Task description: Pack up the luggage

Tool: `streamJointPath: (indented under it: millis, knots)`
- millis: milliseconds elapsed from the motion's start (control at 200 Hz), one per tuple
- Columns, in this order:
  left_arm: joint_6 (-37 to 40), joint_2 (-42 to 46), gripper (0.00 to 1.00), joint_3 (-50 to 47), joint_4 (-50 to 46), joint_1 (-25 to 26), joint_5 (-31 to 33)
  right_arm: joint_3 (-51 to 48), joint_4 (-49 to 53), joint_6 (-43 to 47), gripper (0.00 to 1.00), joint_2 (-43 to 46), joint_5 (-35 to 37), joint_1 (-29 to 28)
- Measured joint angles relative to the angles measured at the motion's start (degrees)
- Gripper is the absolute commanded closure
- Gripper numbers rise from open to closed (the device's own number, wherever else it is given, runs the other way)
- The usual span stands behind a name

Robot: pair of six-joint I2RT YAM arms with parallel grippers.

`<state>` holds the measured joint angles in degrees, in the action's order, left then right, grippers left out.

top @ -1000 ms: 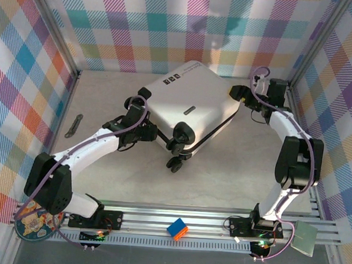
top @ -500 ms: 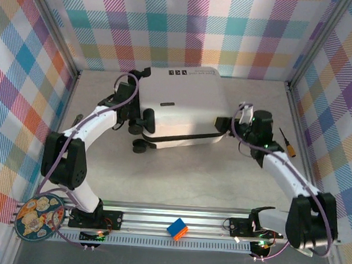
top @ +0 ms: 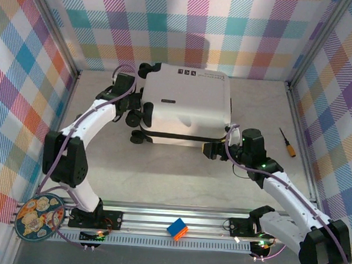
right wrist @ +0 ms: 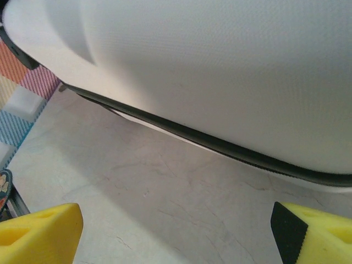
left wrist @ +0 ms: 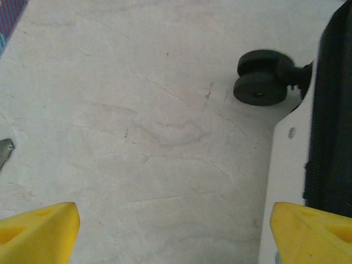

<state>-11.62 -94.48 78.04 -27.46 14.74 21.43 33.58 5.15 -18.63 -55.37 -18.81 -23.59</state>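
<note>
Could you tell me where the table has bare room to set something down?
Bare tabletop lies between the luggage and the base rail, and between the luggage and the screwdriver. Crowded at the wheels, beside the left arm's fingers.

White hard-shell suitcase with a finely textured surface, seen close from low beside it, resting on the pale marbled desk. Its black zipper seam runs diagonally from upper left to lower right. Two yellow fingers stand wide apart in the lower corners, with bare desk between them. A colourful checked wall is at far left.
</note>
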Motion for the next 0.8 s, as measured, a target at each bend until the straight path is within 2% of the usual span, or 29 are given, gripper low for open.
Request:
streamJointPath:
  millis: [220,335,535,800]
  knots:
    - [-1.18,11.65,0.09,-4.48,-0.52,0.57,-1.25,2.34,4.24,-0.57,0.03,0.31,4.59,1.40]
    - [-2.14,14.99,0.09,-6.47,-0.83,0.76,-4.28,4.74,6.21,-0.61,0.01,2.01,6.91,3.76]
    - [-3.41,15.30,0.09,-7.08,-0.85,2.93,-10.14,9.38,7.80,-0.59,0.01,1.49,7.61,7.69]
    - [-4.20,10.97,0.08,-3.17,-1.33,3.28,-16.48,15.08,6.67,-0.61,0.01,-11.30,3.41,11.80]
